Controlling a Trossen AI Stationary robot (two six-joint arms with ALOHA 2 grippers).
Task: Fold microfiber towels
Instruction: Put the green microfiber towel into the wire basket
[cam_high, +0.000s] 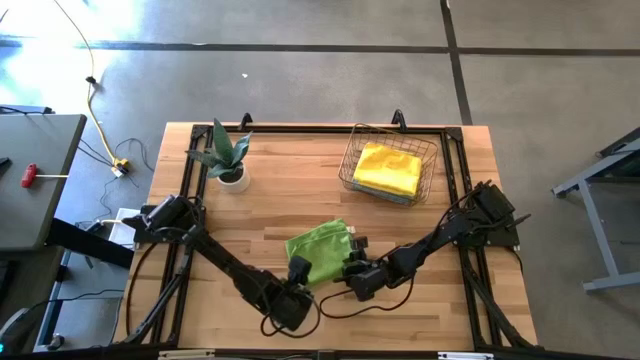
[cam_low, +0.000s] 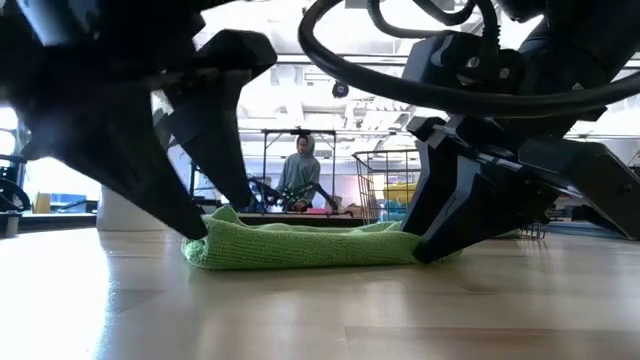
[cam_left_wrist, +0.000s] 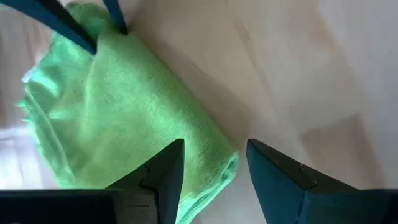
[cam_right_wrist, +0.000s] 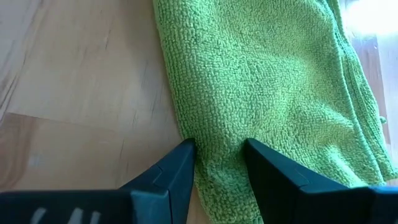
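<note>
A lime green microfiber towel (cam_high: 318, 252) lies folded into a thick pad on the wooden table, near the front middle. My left gripper (cam_left_wrist: 214, 146) is open at the towel's near left corner, one finger over the cloth and one over bare wood. My right gripper (cam_right_wrist: 219, 146) is open at the towel's right end, its tips down on the cloth. A yellow towel (cam_high: 388, 168) lies folded in the wire basket (cam_high: 428, 160) at the back right. My left gripper slants down from the table's near left. One fingertip (cam_low: 197, 232) meets the towel's left end at table level; the other stands beside the towel's corner (cam_left_wrist: 227, 167). Nothing is pinched, and the towel lies flat. My right gripper slants down from the table's right. One fingertip (cam_right_wrist: 186, 152) stands at the towel's folded edge, the other farther in on the cloth. The towel's end (cam_right_wrist: 221, 168) between them lies flat and unbunched on the table.
A small potted plant (cam_high: 228, 155) stands at the back left. The basket takes up the back right corner. Bare wood lies to the left and right of the green towel and between it and the plant. A person (cam_low: 300, 172) sits in the room beyond the table.
</note>
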